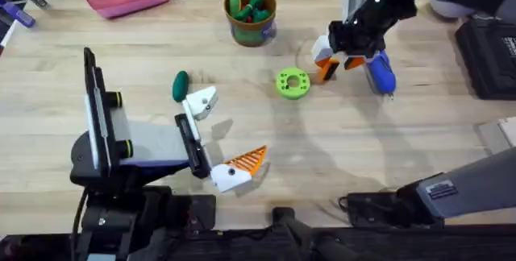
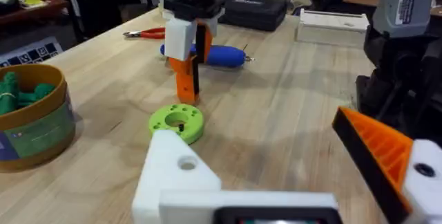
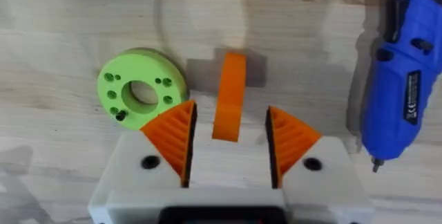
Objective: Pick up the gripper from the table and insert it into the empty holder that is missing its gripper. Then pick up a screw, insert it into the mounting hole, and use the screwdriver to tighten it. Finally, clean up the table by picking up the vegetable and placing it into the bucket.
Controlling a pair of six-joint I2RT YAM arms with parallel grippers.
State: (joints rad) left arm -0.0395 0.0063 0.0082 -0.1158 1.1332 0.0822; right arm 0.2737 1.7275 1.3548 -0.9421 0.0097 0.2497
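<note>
Right wrist view: the right gripper (image 3: 226, 135) hangs spread, its 2 pads straddling the orange gripper (image 3: 228, 92) standing on the table at the ring's (image 3: 140, 89) 3 o'clock, likely lined up to pinch it

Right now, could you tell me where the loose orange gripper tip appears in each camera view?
Overhead: the gripper at right of centre, under the right gripper.
Left wrist: upper centre, upright.
Right wrist: centre, between the orange pads.
Shared landmark: the green ring-shaped disc beside it.
</note>
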